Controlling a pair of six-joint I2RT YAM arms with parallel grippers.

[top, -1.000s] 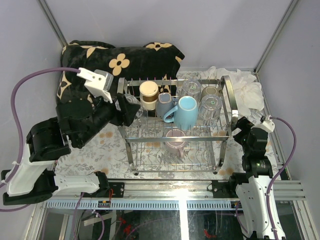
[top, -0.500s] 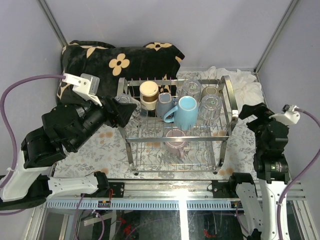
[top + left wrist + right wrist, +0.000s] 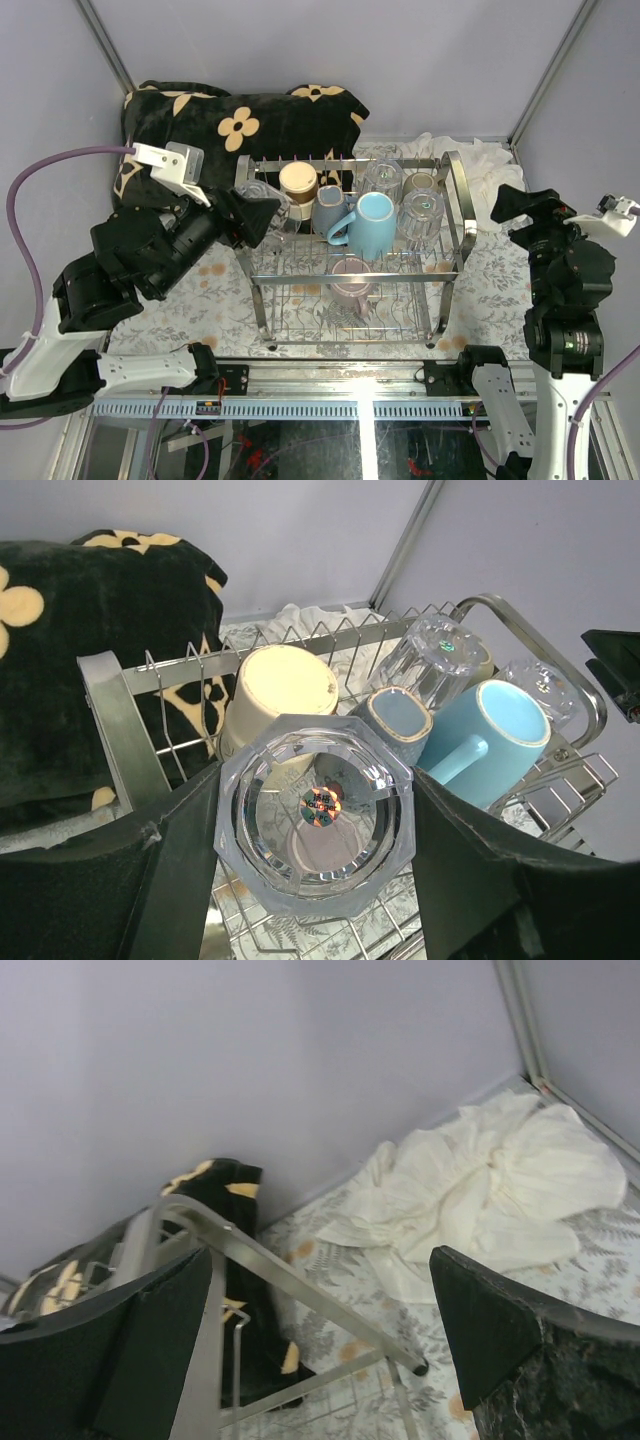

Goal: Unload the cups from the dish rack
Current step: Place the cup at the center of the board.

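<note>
Step in hand: taking one clear glass out at the left end of the dish rack (image 3: 452, 190). The left gripper (image 3: 315, 810) is clamped on that glass (image 3: 300, 780), one finger on each side of it, its base turned toward the wrist camera. I cannot tell whether it has cleared the wires. The right gripper (image 3: 315, 1320) hangs off the right end of the rack, jaws wide apart, nothing between them.

Judgement: next, the glass needs a clean lift up and away from the rack's left handle without catching a tine, then a set-down outside the rack.

The held glass: clear, faceted, eight-sided base with a small round sticker in the middle. It looks smooth and likely slippery.

Remaining on the rack's upper tier, left to right: cream cup (image 3: 297, 182), grey-blue mug (image 3: 328, 210), light blue mug (image 3: 375, 222), then more glassware (image 3: 421, 212). On the lower tier: pink mug (image 3: 351, 278). Most of the unloading is ahead.
</note>
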